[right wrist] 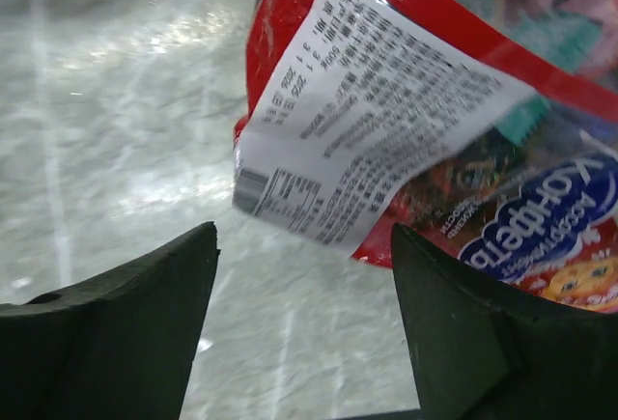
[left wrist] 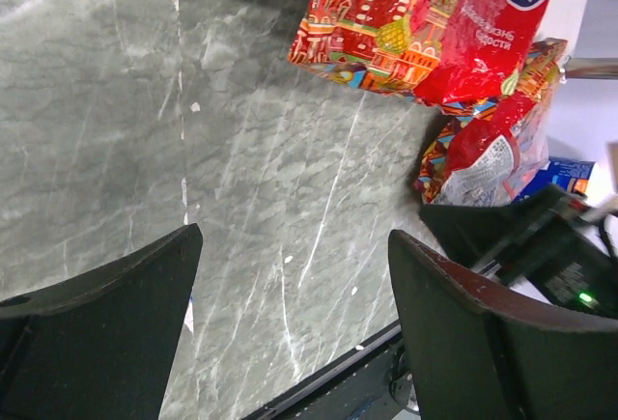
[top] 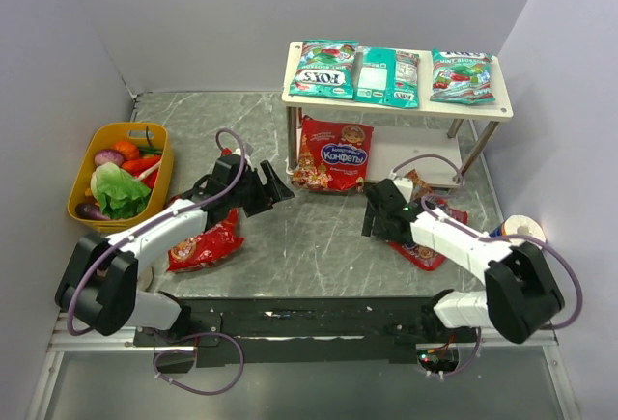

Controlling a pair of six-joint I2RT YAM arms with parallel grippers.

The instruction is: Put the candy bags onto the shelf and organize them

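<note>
Three teal-green candy bags (top: 324, 68) (top: 387, 76) (top: 462, 75) lie side by side on the top board of the shelf (top: 502, 107). One red candy bag (top: 333, 154) (left wrist: 415, 14) leans upright against the shelf's lower tier. A second red bag (top: 205, 243) lies flat on the table under my left arm. The third red bag (top: 432, 246) (left wrist: 483, 150) (right wrist: 386, 101) lies crumpled by the shelf's right leg, its white printed label facing up. My left gripper (top: 280, 188) (left wrist: 294, 237) is open above bare table. My right gripper (top: 375, 219) (right wrist: 304, 232) is open and empty, over the crumpled bag.
A yellow tub (top: 81, 188) of toy vegetables stands at the left wall. A small round white object (top: 521, 230) sits by the right wall. Grey walls close in the table on three sides. The right gripper's black body (left wrist: 512, 237) shows in the left wrist view.
</note>
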